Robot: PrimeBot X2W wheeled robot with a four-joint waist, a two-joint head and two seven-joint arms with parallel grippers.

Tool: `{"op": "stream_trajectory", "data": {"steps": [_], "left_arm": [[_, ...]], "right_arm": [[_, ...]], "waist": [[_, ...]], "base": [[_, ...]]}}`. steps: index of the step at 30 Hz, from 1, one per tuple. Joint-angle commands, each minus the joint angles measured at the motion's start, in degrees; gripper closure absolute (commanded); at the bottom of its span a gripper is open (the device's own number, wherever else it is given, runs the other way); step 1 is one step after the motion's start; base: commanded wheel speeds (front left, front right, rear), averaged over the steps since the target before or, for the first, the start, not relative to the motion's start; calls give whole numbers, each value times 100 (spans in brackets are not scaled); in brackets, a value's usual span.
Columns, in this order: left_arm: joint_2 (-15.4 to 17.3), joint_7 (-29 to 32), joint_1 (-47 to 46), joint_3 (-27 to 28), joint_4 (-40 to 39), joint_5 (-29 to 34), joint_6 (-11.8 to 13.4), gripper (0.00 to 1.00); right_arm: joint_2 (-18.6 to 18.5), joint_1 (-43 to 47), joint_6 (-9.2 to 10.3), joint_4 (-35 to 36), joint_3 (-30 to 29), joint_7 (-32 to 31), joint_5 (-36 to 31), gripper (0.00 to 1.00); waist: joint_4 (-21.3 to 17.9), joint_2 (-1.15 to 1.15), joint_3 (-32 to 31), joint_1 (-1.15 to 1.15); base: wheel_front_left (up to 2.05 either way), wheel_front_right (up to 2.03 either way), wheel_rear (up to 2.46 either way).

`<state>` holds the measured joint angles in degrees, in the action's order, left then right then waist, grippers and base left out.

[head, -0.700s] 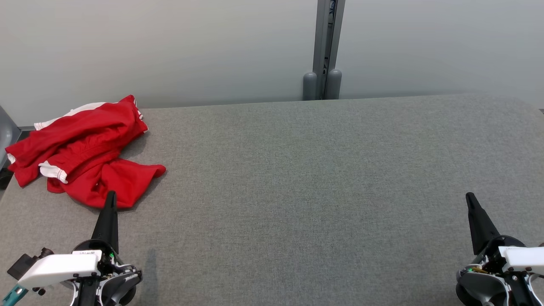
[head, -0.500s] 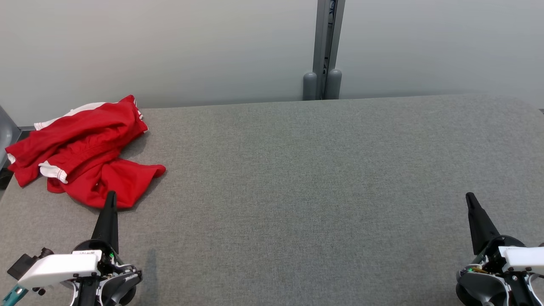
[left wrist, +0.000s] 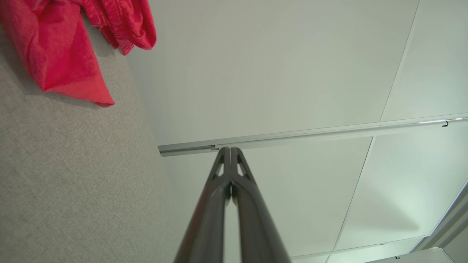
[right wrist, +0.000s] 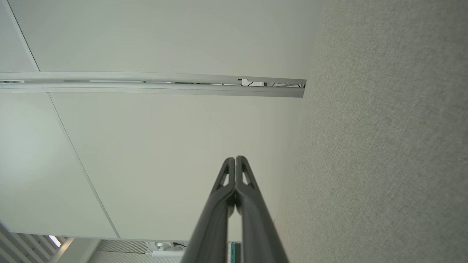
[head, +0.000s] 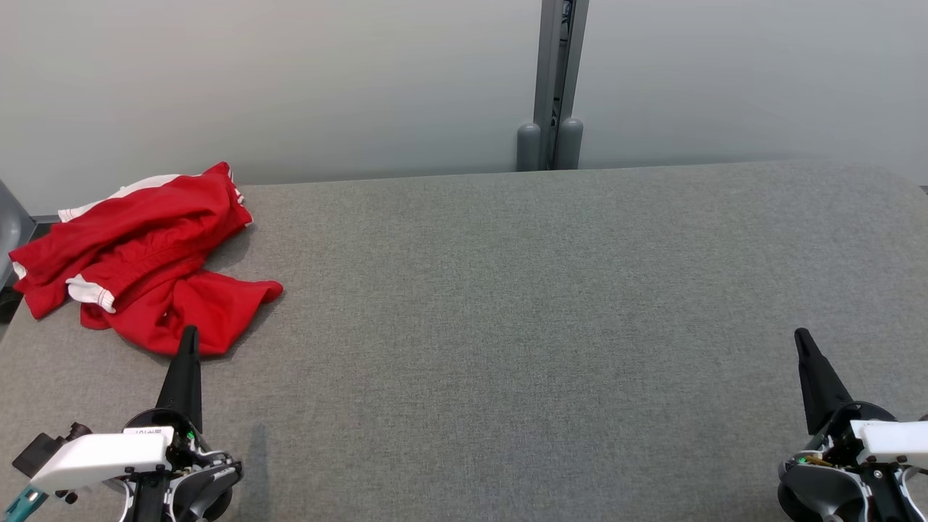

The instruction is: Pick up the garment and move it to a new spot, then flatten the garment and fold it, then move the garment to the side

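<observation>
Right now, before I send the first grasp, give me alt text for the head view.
A crumpled red garment with white trim lies at the far left of a grey table. Both claws are shut near the bottom edge: the left claw points at the garment's near edge, the right claw sits far to the right.

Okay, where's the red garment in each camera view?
Head view: red garment, far left of the table.
Left wrist view: top left corner.
Right wrist view: faces table and wall instead.
Shared landmark: metal wall rail, horizontal in both wrist views.
</observation>
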<state>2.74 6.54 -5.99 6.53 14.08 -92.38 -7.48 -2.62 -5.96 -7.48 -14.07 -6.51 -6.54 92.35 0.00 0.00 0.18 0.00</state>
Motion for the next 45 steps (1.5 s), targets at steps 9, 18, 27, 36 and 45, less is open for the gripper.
{"op": "stream_trajectory", "data": {"steps": [9,18,27,36,45], "left_arm": [[27,14,-50,17,-16,-7,-21,100],[27,14,-50,17,-16,-7,-21,100],[-61,-74,189,-105,164,14,6,0],[-48,-331,208,-277,36,299,15,0],[-37,-565,222,-448,-234,1082,185,0]], "right_arm": [[-53,-53,-2,16,-8,-14,14,100],[-53,-53,-2,16,-8,-14,14,100],[78,189,6,-150,55,73,-28,0],[62,249,5,-73,122,333,-271,0],[47,296,4,171,84,566,-1162,0]], "waist": [[0,0,0,0],[0,0,0,0],[1,0,0,0],[3,0,-1,0],[3,0,8,0]], "base": [[0,0,0],[0,0,0],[0,0,0],[0,0,0],[0,0,0]]}}
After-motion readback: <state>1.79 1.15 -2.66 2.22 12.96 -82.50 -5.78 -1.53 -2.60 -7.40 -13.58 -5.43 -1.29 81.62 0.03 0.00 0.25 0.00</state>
